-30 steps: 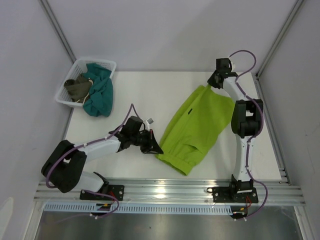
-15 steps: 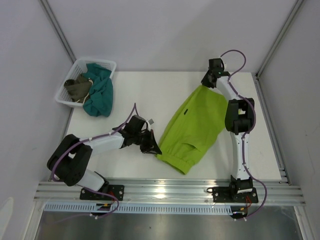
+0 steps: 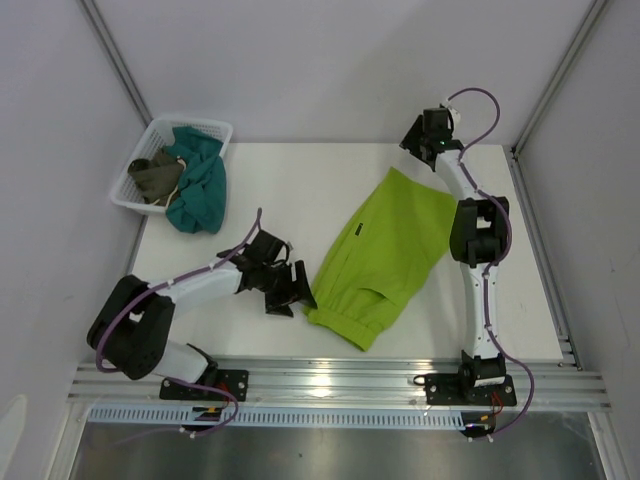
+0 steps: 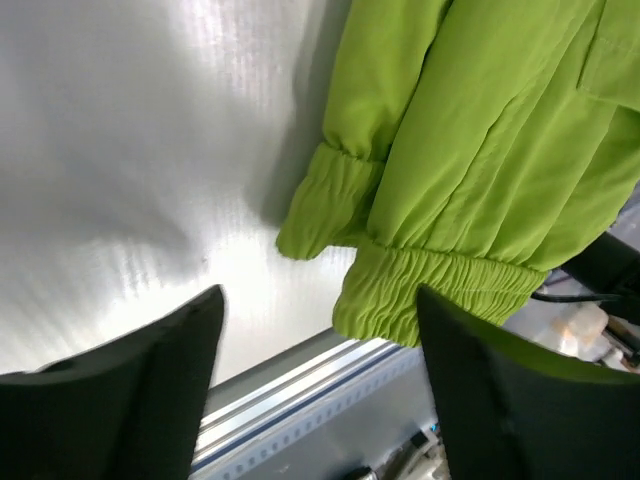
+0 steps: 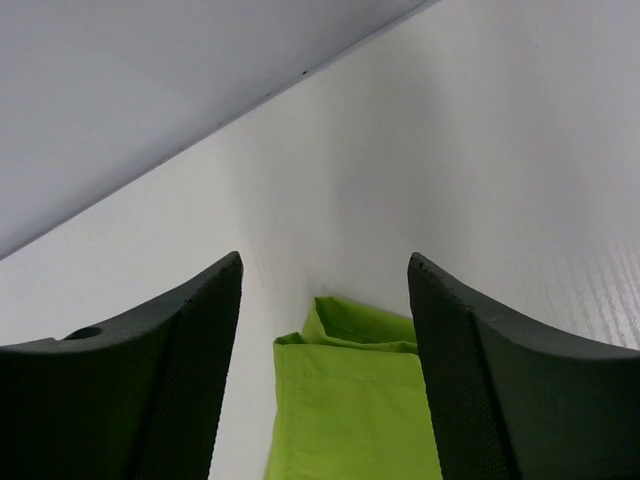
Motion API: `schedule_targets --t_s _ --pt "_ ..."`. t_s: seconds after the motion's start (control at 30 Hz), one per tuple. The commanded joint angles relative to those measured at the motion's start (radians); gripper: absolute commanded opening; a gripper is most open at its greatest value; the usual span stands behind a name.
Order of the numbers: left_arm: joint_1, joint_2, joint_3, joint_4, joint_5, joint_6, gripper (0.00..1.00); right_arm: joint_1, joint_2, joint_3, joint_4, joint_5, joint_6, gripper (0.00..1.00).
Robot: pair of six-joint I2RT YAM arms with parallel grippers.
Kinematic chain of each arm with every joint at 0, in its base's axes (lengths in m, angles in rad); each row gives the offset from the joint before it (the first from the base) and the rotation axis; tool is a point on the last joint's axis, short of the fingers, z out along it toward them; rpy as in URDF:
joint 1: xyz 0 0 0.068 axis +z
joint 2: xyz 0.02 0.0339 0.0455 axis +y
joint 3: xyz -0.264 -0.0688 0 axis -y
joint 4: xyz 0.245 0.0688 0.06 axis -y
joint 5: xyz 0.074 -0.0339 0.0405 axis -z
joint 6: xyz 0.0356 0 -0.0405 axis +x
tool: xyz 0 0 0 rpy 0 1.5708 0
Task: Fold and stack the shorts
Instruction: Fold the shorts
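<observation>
one pair of lime-green shorts (image 3: 385, 250) is lying on one white table (image 3: 300, 180). one white basket (image 3: 205, 124) is holding two garments: one teal garment (image 3: 200, 190) and one olive-brown garment (image 3: 155, 178). two robot arms are reaching over the table, the left arm (image 3: 190, 290) and the right arm (image 3: 480, 240).

Plain lime-green shorts (image 3: 385, 245) with small black logo mark (image 3: 355, 232); teal garment (image 3: 203, 187) and olive-brown garment (image 3: 155, 177) in white lattice basket (image 3: 195, 120); plain white table (image 3: 290, 190).

White table (image 3: 300, 190) carries lime-green shorts (image 3: 385, 255) folded in half lengthwise right of centre, and a white basket (image 3: 141, 148) at the far-left corner.
</observation>
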Motion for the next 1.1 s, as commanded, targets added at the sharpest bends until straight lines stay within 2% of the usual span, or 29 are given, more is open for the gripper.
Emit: schedule_targets --t_s 0.0,0.03,0.17,0.33,0.4,0.53,0.63,0.73,0.87,1.07 --pt "0.016 -0.107 0.062 -0.086 -0.096 0.024 0.83 -0.005 -0.020 0.028 0.056 0.022 -0.015 0.70" --pt "0.021 -0.115 0.074 -0.105 -0.107 0.028 0.87 -0.005 -0.026 0.026 0.057 0.014 -0.015 0.70" --pt "0.028 -0.106 0.184 -0.178 -0.137 0.068 0.90 -0.016 -0.074 -0.006 0.050 -0.029 -0.027 0.71" --pt "0.028 -0.082 0.277 -0.224 -0.122 0.162 0.93 -0.042 -0.262 -0.234 0.071 -0.113 -0.057 0.70" --pt "0.028 -0.079 0.281 -0.234 -0.104 0.197 0.96 -0.048 -0.357 -0.308 0.057 -0.185 -0.057 0.69" --pt "0.028 -0.082 0.254 -0.240 -0.096 0.215 0.99 -0.041 -0.520 -0.527 0.013 -0.227 -0.105 0.66" --pt "0.030 -0.088 0.211 -0.226 -0.065 0.190 0.99 -0.027 -0.656 -0.628 -0.002 -0.262 -0.129 0.66" --pt "0.044 -0.095 0.148 -0.183 0.003 0.128 0.99 0.004 -0.756 -0.737 -0.041 -0.305 -0.171 0.61" --pt "0.062 -0.109 0.091 -0.105 0.051 0.065 0.99 0.076 -0.966 -0.898 -0.065 -0.397 -0.171 0.55" --pt "0.093 -0.135 0.056 -0.057 0.100 -0.007 0.99 0.271 -1.180 -1.079 -0.156 -0.455 -0.174 0.50"
